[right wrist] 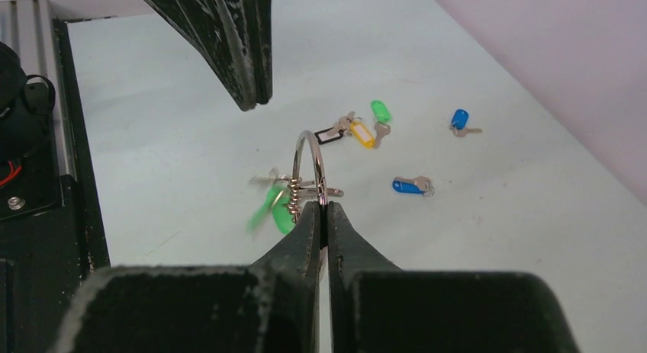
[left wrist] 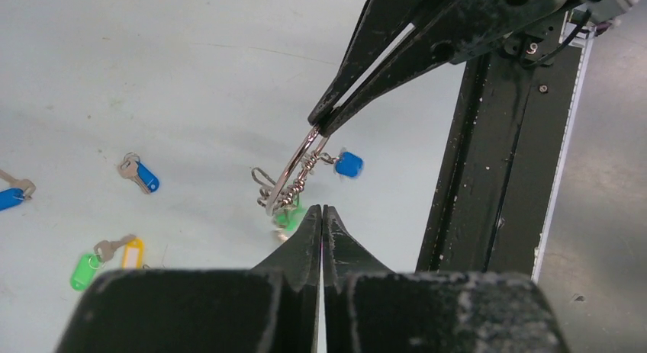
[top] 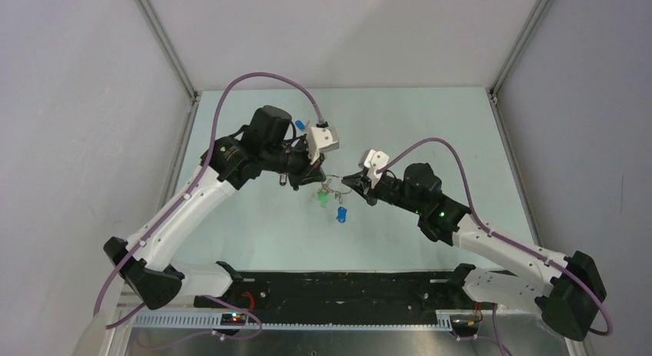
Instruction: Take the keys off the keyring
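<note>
My right gripper (right wrist: 322,208) is shut on the edge of the silver keyring (right wrist: 309,166) and holds it above the table. Green-capped keys (right wrist: 275,208) dangle from the ring, blurred. In the left wrist view the ring (left wrist: 294,170) hangs from the right gripper (left wrist: 320,124), with a blue-capped key (left wrist: 349,165) and a green one (left wrist: 288,218) beside it. My left gripper (left wrist: 323,210) is shut and empty, just short of the ring and not touching it. From above, both grippers, left (top: 310,176) and right (top: 346,183), meet at the ring (top: 332,188).
Loose keys lie on the table: a yellow-capped key with a dark tag (right wrist: 358,132), a green one (right wrist: 380,111), and two blue ones (right wrist: 459,120) (right wrist: 408,187). The black base rail (left wrist: 488,155) runs along the near edge.
</note>
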`<state>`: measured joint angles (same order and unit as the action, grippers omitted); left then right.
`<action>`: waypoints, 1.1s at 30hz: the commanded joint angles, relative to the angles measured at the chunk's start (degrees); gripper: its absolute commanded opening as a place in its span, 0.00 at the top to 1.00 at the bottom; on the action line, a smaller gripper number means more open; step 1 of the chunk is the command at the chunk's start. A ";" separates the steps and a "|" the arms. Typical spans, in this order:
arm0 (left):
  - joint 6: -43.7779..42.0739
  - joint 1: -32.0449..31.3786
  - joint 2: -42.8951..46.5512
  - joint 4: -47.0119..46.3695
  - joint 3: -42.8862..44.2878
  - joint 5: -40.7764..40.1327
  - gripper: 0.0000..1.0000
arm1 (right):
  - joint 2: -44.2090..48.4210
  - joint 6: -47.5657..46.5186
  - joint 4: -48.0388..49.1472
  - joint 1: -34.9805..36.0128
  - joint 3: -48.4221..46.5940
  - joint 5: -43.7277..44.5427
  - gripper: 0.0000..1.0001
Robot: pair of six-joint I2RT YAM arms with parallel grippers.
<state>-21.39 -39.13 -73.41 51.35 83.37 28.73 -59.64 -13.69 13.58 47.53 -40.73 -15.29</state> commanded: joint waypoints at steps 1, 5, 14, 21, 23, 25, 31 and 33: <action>-0.22 0.07 -0.48 -0.83 -0.21 1.68 1.00 | 2.67 -0.08 2.76 0.06 -0.31 1.10 1.00; 1.06 0.04 -1.63 -1.32 -0.54 0.65 0.95 | 3.96 -0.28 2.48 0.00 -0.31 1.57 1.00; 7.20 0.54 6.34 -17.02 -11.67 -7.60 0.57 | 7.88 -1.15 2.20 -0.32 -0.57 4.77 1.00; 15.26 3.14 17.55 -39.40 -28.41 -10.90 0.49 | 11.89 -0.78 1.16 -1.63 -2.06 3.11 1.00; 18.15 3.90 19.89 -46.89 -33.68 -10.92 0.44 | 12.52 -0.50 0.51 -2.32 -2.87 2.26 1.00; 20.74 4.22 21.85 -55.13 -39.31 -10.63 0.42 | 12.75 0.08 -0.31 -2.97 -3.89 1.62 1.00; 25.10 4.24 22.90 -72.37 -50.04 -7.94 0.53 | 13.16 1.46 -1.04 -4.24 -5.98 0.55 1.00; 25.77 4.24 22.46 -76.25 -51.69 -6.16 0.54 | 13.29 1.81 -0.88 -4.48 -6.29 0.33 1.00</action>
<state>0.27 -35.11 -51.07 -8.08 33.91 19.70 -47.90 -13.43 10.44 43.59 -43.51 -13.82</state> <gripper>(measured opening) 0.467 0.020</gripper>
